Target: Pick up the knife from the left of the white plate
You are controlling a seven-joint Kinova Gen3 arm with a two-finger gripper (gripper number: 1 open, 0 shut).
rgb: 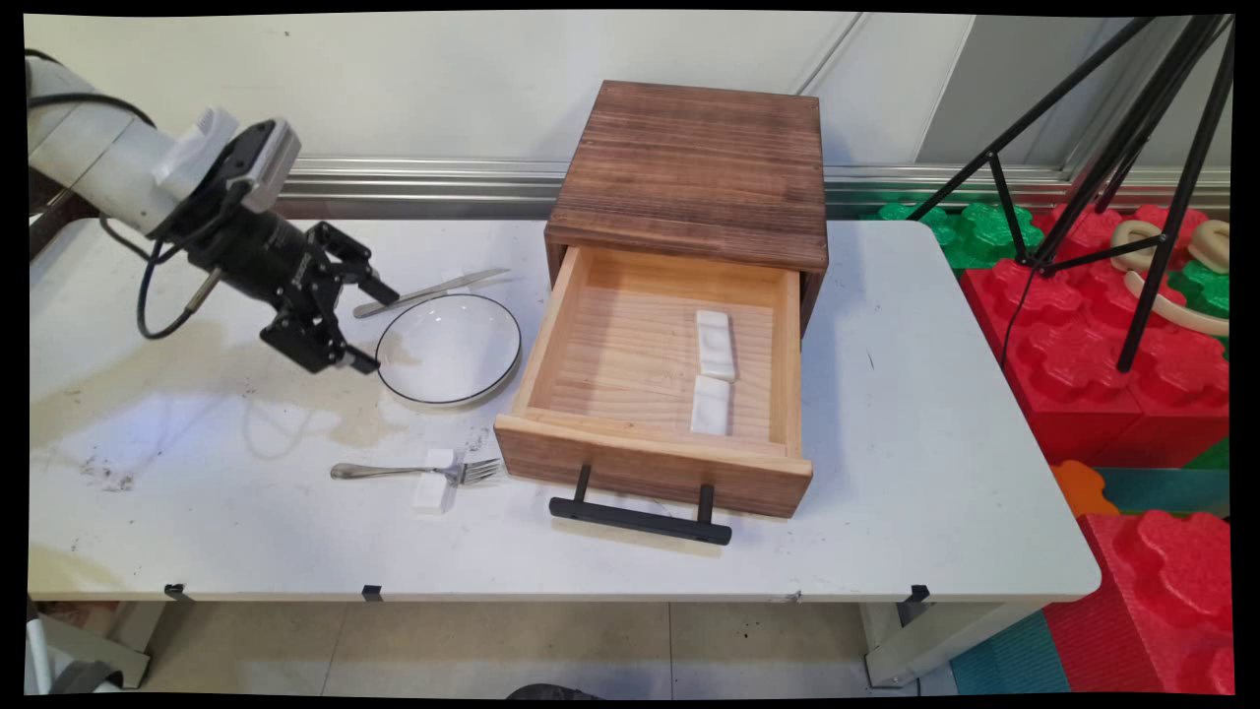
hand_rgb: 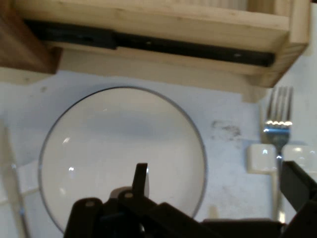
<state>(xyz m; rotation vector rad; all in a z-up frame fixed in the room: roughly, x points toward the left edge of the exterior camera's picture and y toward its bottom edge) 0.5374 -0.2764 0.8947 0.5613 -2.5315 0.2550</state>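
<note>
Plate (rgb: pixel 449 349) left of drawer (rgb: pixel 654 461); fork (rgb: pixel 413 472) before plate.

The white table (rgb: pixel 935 414) carries a wooden drawer cabinet (rgb: pixel 689 172) at the centre of its far edge, with the drawer pulled out toward the near edge. A white plate with a dark rim (rgb: pixel 449 350) lies just left of the drawer. A knife (rgb: pixel 431 291) lies beyond the plate. A fork (rgb: pixel 418 472) lies nearer the near edge, its neck resting on a small white block (rgb: pixel 434 487).
</note>
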